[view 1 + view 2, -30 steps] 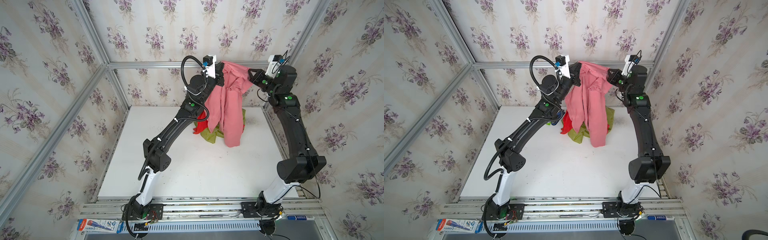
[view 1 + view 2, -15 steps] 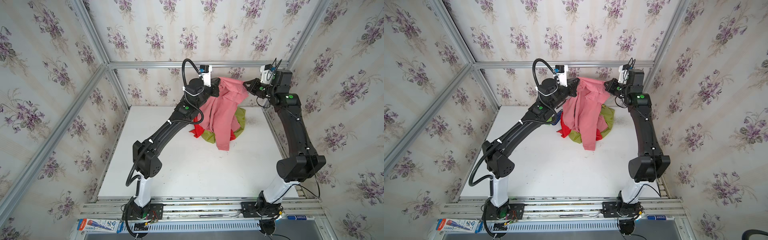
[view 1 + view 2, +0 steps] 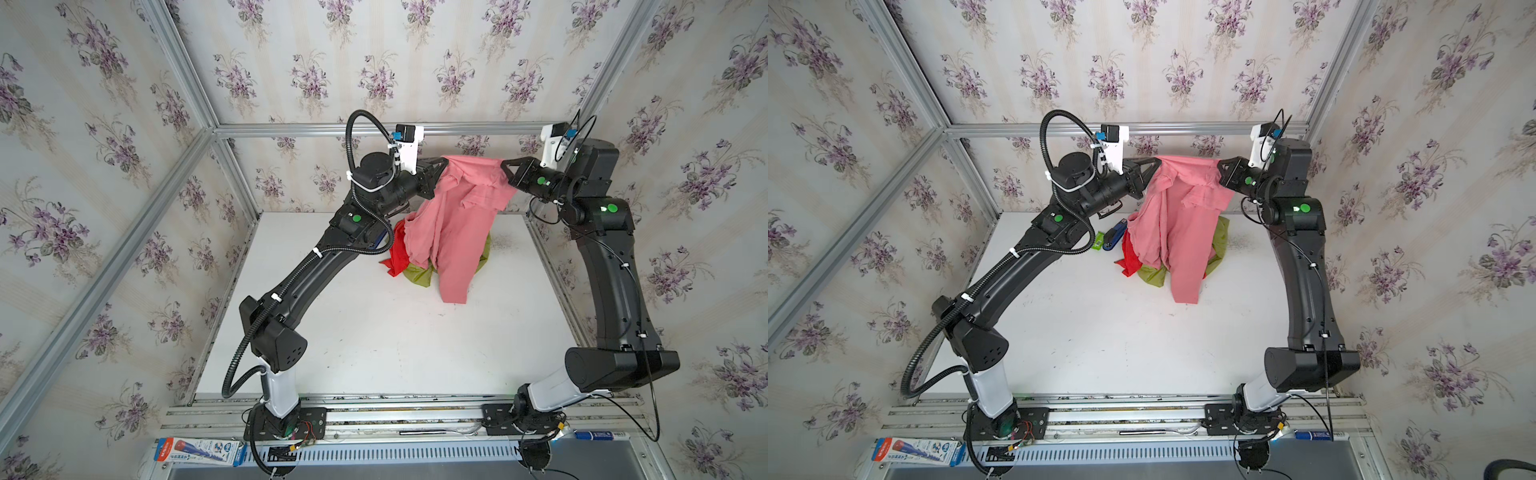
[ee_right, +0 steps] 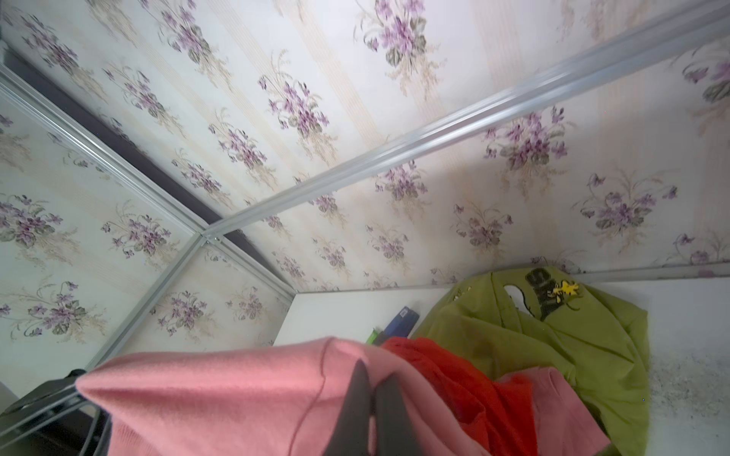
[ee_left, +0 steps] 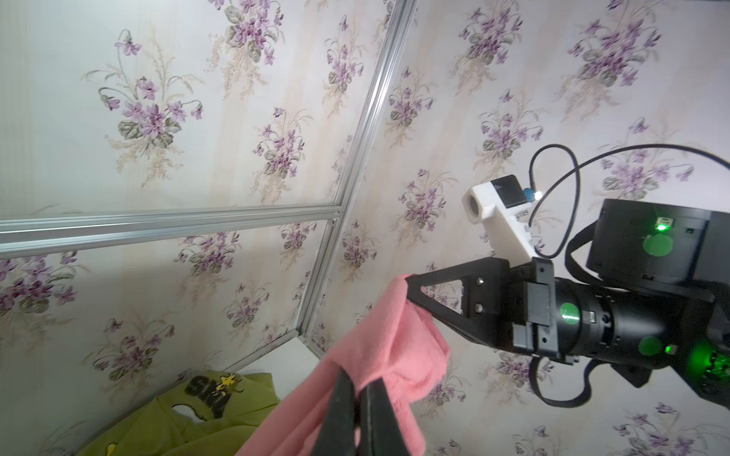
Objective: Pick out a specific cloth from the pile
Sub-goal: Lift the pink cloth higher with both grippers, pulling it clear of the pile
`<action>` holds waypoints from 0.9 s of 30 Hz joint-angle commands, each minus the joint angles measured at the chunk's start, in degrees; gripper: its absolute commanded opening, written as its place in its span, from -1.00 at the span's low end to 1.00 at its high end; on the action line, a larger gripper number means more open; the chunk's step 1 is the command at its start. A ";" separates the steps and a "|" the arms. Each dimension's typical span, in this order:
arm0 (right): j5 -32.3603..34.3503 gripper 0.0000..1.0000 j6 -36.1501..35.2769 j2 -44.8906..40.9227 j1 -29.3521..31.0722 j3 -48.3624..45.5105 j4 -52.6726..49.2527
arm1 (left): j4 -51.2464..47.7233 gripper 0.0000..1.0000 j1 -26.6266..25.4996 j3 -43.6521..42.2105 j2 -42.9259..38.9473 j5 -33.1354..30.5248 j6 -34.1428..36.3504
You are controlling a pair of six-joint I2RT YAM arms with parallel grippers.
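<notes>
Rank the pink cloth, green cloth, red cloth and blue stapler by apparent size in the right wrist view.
1. pink cloth and green cloth: alike, unranked; the pink is nearest the camera and cropped.
2. red cloth.
3. blue stapler.

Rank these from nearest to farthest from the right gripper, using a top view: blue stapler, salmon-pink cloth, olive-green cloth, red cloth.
Measured from the right gripper in a top view:
1. salmon-pink cloth: clamped in it, hanging down.
2. olive-green cloth: lying just below it.
3. red cloth and blue stapler: both off to the left, too close to call.
</notes>
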 commanded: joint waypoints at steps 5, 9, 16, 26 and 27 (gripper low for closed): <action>4.05 -1.00 -1.03 1.50 -0.54 6.61 0.05 | 4.13 -1.00 -0.16 4.40 -0.14 0.83 -1.36; 4.44 -1.00 -0.81 3.30 -0.75 11.24 -1.41 | 4.28 -1.00 -0.17 8.19 1.08 -0.87 -1.38; 3.78 -1.00 -0.31 6.35 -0.83 19.28 -3.95 | 4.93 -1.00 -0.07 12.43 3.21 -8.20 -2.11; 3.08 -1.00 1.16 6.31 -0.78 22.30 -2.23 | 8.90 -1.00 -0.07 15.31 3.64 -11.01 -2.33; 2.94 -1.00 1.37 6.31 -0.72 22.63 -2.18 | 9.26 -1.00 -0.07 15.24 3.51 -11.22 -2.25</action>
